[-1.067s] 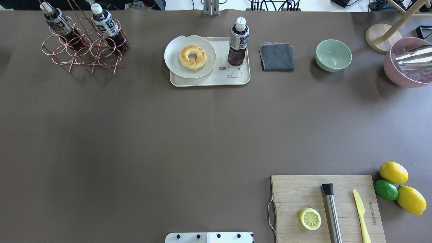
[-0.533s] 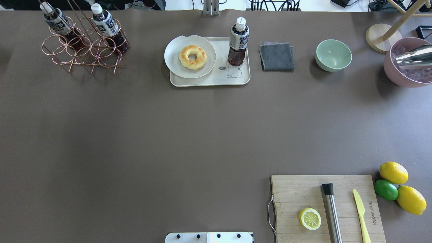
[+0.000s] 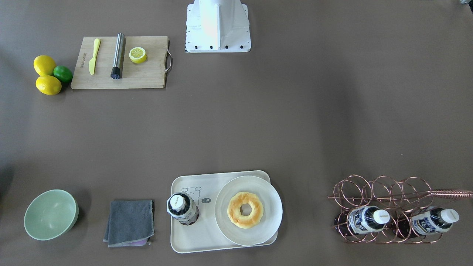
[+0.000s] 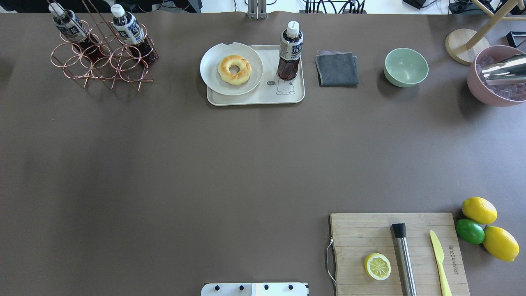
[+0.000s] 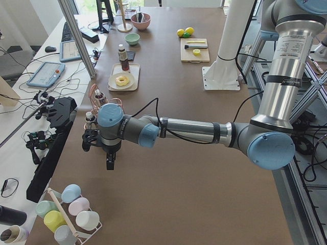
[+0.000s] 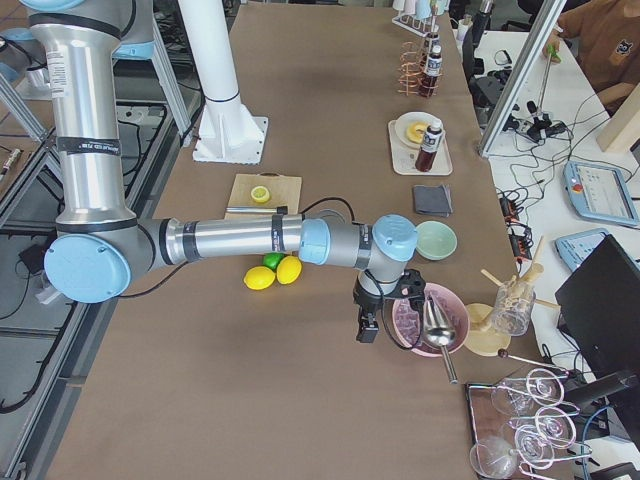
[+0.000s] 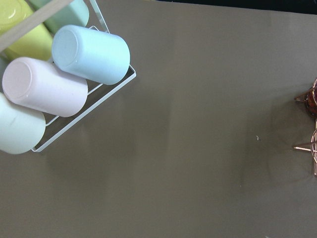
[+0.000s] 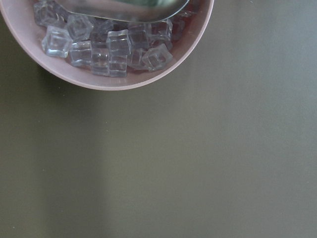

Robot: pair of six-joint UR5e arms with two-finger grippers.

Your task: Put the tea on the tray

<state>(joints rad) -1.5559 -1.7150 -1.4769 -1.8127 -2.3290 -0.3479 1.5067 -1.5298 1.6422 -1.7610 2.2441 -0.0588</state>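
Observation:
A tea bottle (image 4: 290, 49) with a white cap stands upright on the right part of the cream tray (image 4: 250, 100), above the bear drawing; it also shows in the front-facing view (image 3: 182, 208). Two look-alike bottles (image 4: 70, 26) (image 4: 129, 31) lie in a copper wire rack (image 4: 102, 65) at the far left. My left gripper (image 5: 110, 161) shows only in the exterior left view, high over the table near the rack. My right gripper (image 6: 367, 328) shows only in the exterior right view, beside a pink bowl. I cannot tell whether either is open or shut.
A white plate (image 4: 213, 78) with a doughnut (image 4: 234, 69) fills the tray's left part. A grey cloth (image 4: 337, 68), green bowl (image 4: 406, 67) and pink ice bowl (image 4: 493, 94) stand to the right. A cutting board (image 4: 353, 230) with knife, lemons and lime is near right.

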